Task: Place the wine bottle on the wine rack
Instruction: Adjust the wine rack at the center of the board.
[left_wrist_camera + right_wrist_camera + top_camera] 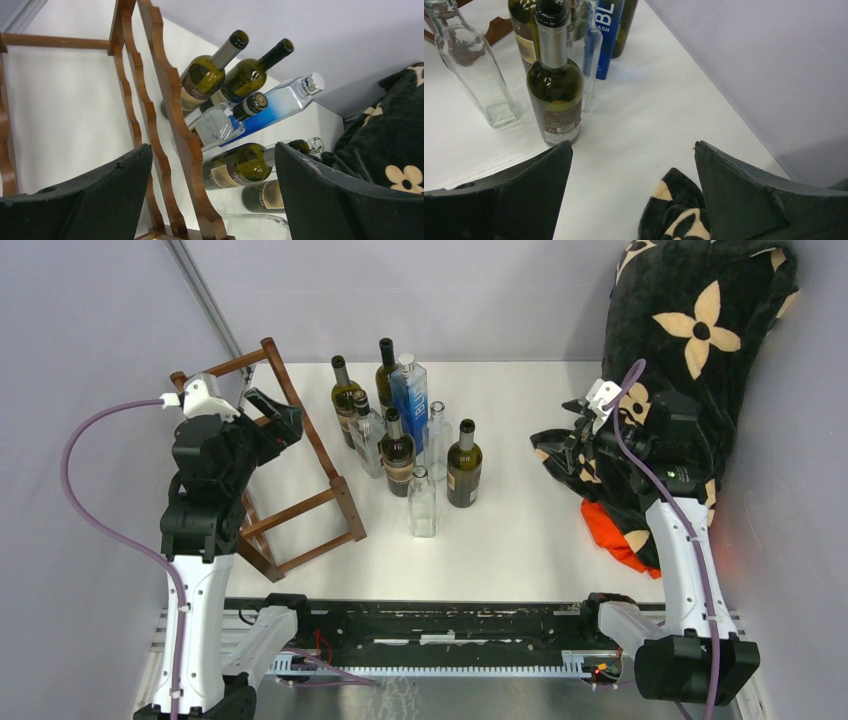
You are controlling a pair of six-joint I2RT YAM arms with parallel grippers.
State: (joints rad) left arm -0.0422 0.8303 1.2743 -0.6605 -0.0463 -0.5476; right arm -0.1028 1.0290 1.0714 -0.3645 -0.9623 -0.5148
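Note:
The wine rack, a dark reddish-brown wooden frame, stands on the left of the white table. Its wavy rails fill the middle of the left wrist view. Several dark green wine bottles stand upright right of it; the nearest to the right arm is one wine bottle. My left gripper hangs open over the rack's top rail and holds nothing. My right gripper is open and empty above the table's right side, at the edge of a blanket.
Among the wine bottles are a blue bottle and clear glass bottles. A black blanket with cream flowers is heaped at the right, with an orange cloth under it. Grey walls close in both sides.

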